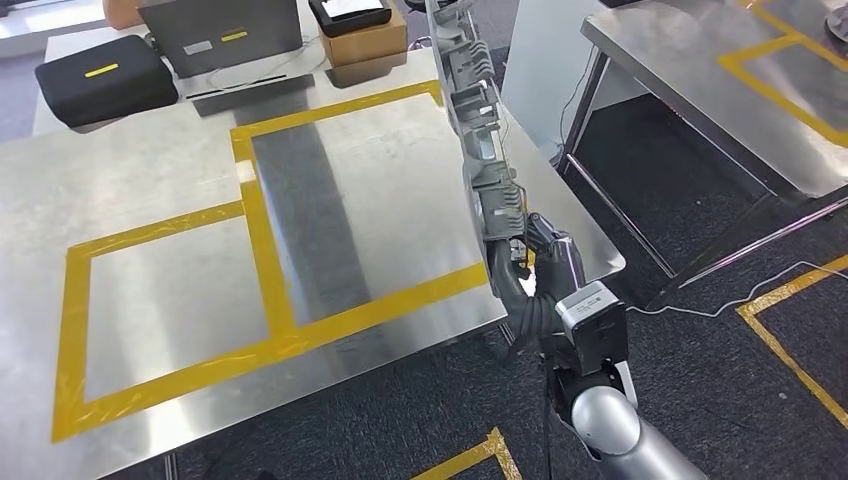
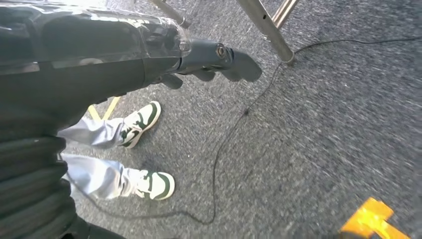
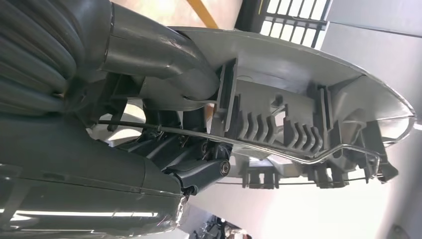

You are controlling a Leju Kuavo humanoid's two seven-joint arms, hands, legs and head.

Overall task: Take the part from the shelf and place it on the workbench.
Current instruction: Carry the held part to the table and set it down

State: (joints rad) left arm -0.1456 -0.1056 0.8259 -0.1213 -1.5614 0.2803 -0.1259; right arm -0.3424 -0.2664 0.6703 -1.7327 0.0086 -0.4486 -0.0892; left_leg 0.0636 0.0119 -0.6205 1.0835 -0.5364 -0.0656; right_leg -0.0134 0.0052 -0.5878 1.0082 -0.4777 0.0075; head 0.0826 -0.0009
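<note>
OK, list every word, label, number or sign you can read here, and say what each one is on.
No text can be read.
Wrist module of the right hand: dark print, too small.
Black cases and: plain yellow bars, no letters.
Device on the cardboard box: screen blurred.
Grey part: no markings.

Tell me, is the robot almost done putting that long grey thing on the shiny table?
Partly. Done: the long grey part is off the shelf, gripped at its lower end by the right hand. In hand: it stands nearly upright above the workbench, not lying on it. Left: lower it onto the steel top, perhaps inside the yellow tape, and let go. The left hand holds nothing.
</note>
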